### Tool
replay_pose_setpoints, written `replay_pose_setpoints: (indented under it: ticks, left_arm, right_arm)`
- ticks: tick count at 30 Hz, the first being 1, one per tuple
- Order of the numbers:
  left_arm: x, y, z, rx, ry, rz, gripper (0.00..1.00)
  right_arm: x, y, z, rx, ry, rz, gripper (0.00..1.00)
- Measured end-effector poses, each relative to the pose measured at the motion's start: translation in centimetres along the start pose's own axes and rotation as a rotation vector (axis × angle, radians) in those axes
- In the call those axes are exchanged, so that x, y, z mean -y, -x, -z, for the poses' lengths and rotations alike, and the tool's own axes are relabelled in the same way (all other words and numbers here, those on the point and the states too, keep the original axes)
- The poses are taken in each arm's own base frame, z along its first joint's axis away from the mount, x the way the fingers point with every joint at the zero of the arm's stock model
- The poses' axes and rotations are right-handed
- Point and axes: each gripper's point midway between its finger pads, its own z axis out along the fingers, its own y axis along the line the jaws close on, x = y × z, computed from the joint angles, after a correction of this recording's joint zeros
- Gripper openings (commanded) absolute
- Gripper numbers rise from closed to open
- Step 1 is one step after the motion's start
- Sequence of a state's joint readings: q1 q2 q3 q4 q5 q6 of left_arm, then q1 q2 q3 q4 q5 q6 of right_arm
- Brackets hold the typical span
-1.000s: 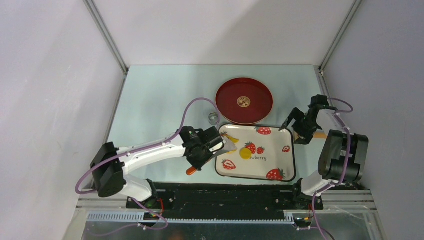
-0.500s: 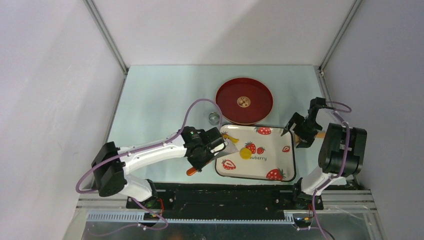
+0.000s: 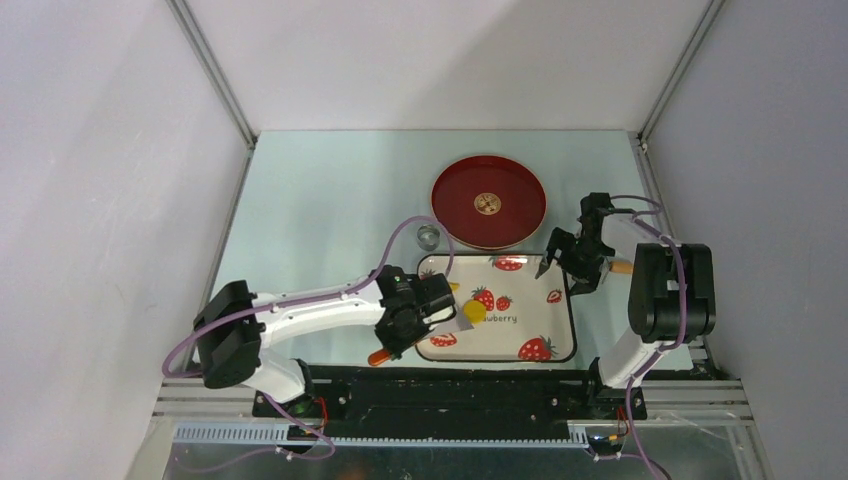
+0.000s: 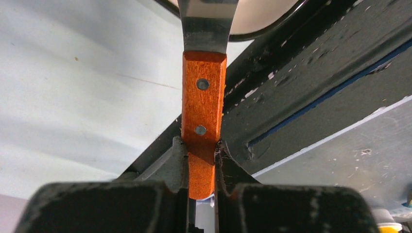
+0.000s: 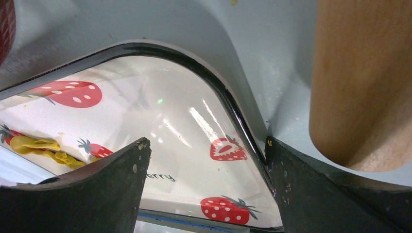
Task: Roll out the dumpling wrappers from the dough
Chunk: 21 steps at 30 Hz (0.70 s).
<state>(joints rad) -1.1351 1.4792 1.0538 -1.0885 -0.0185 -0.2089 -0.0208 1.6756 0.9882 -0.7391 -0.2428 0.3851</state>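
Note:
My left gripper [image 3: 402, 333] is shut on the orange handle [image 4: 203, 107] of a metal scraper; its blade [image 4: 206, 19] reaches over the left rim of the strawberry tray [image 3: 572, 312]. A round yellow dumpling wrapper [image 3: 473, 312] lies at the blade's tip on the tray. An irregular yellow dough scrap [image 5: 41, 145] lies near the tray's far left [image 3: 453, 287]. My right gripper [image 3: 558, 272] is open and empty, with its jaws astride the tray's far right corner [image 5: 228, 97]. The wooden roller [image 5: 359, 82] lies just right of it on the table [image 3: 622, 267].
A red round plate [image 3: 488, 200] with a small brown disc at its middle sits behind the tray. A small clear cup [image 3: 429, 236] stands left of the plate. The black base rail [image 3: 450, 385] runs along the table's near edge, close to the tray.
The tray has slid left. My right gripper has moved left to the tray's far right corner. My left arm has drawn back with the scraper.

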Motion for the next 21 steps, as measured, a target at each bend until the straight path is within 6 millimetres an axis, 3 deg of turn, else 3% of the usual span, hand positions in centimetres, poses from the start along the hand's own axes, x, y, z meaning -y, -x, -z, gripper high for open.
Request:
replay_pose_setpoints:
  ticks: [7,21]
  left_arm:
    - [0.0,-2.5,-0.6,-0.069,0.016,0.026,0.00]
    - [0.8,-2.9,-0.3,-0.101,0.026,0.032,0.00]
  right_arm:
    - [-0.5,-0.2,-0.1,-0.005,0.013,-0.002,0.89]
    - [-1.5,-0.6,-0.3,-0.013,0.037,0.024,0.86]
